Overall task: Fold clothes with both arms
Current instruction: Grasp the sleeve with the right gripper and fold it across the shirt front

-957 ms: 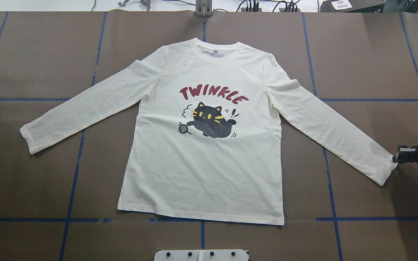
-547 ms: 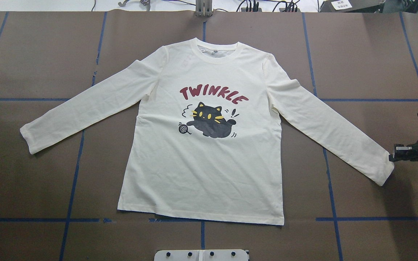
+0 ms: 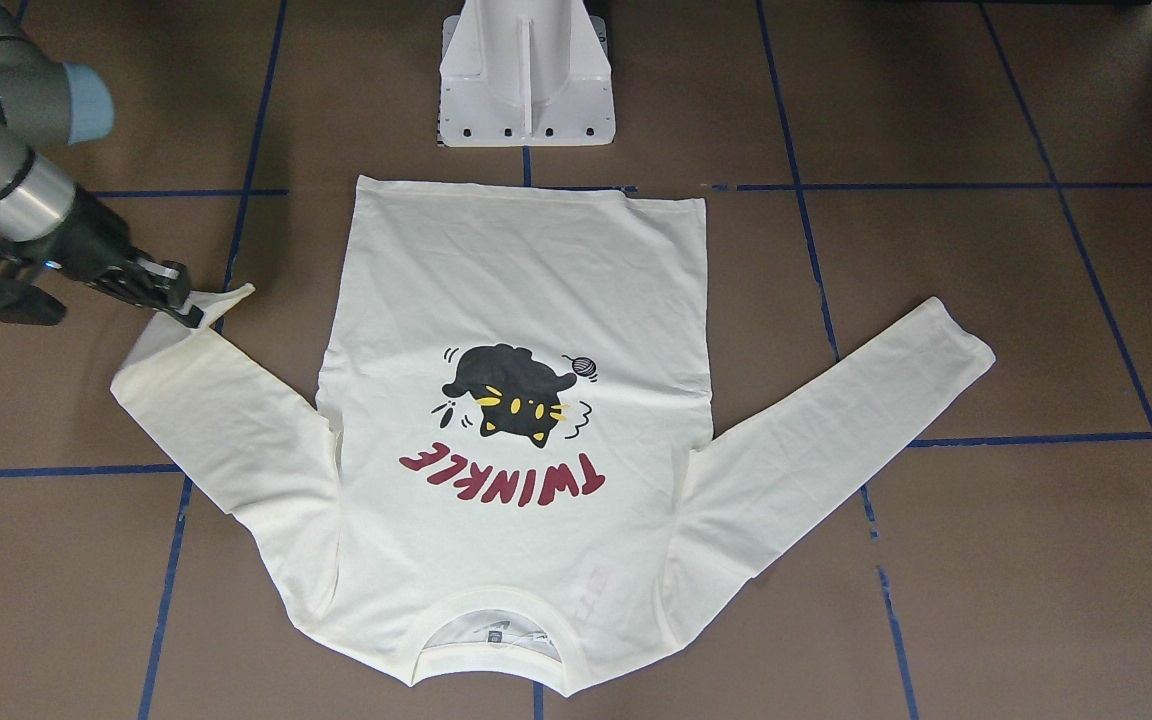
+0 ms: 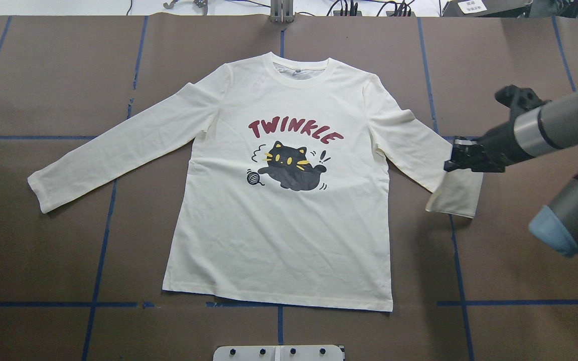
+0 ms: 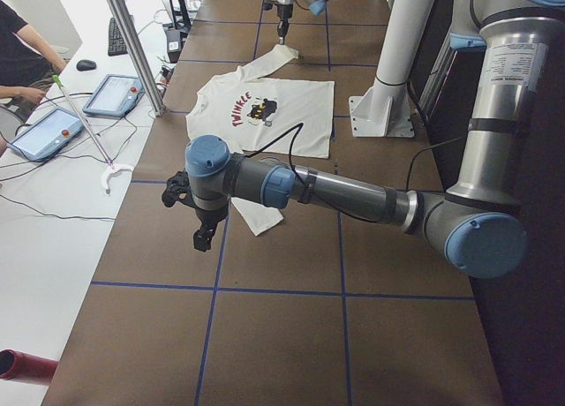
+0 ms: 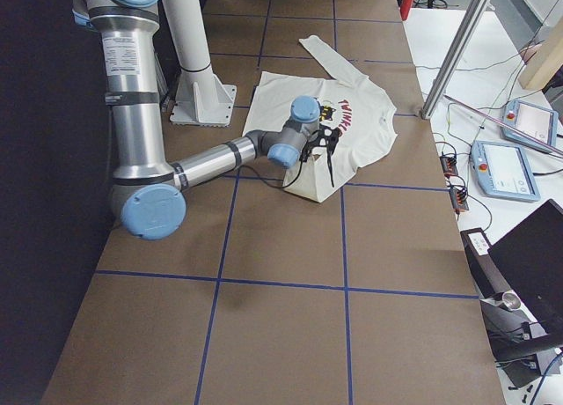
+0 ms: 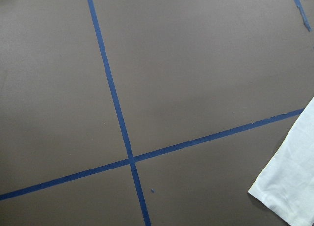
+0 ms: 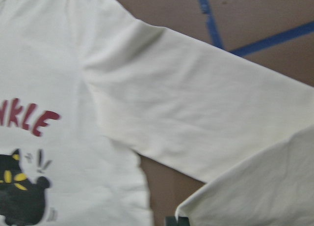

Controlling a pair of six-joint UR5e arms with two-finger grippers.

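Right claw: right gripper (image 4: 454, 161) is clamped on the cuff (image 3: 234, 293) of the right-side sleeve (image 4: 409, 140). It holds the cuff up off the table (image 4: 43, 260), out to the robot's right of the pedestal base (image 3: 526, 75).
Left claw: left gripper (image 5: 204, 240) shows only in the left side view, so you can't tell wide or narrow. It hangs over bare table out to the robot's left of the pedestal base, near the left-side cuff (image 7: 289, 186), not touching.
Shirt: shirt (image 4: 279, 240) lies flat, print (image 4: 294, 173) up, straight out from the pedestal base. Hem (image 4: 279, 301) is nearest it, collar (image 4: 303, 80) farthest.
Risk, slip: the bite looks like cuff edge only. My read is that a fast swing inward could pull it free and drop the sleeve crooked.
Risk, drag: carry it too far across and the sleeve may tug the shirt's body out of flat.
Risk, one-sided: left-side sleeve (image 4: 113, 145) isn't held. If you fold the body before sorting that, expect skew.
Front-facing vs overhead: front-facing shows a cuff corner poking past the claw tip. Overhead shows it too, below the gripper.
Right side vs overhead: side view shows the sleeve end tented up off the table. Overhead flattens it into a flap.
Left wrist: gives you the only close look at the left-side cuff corner.
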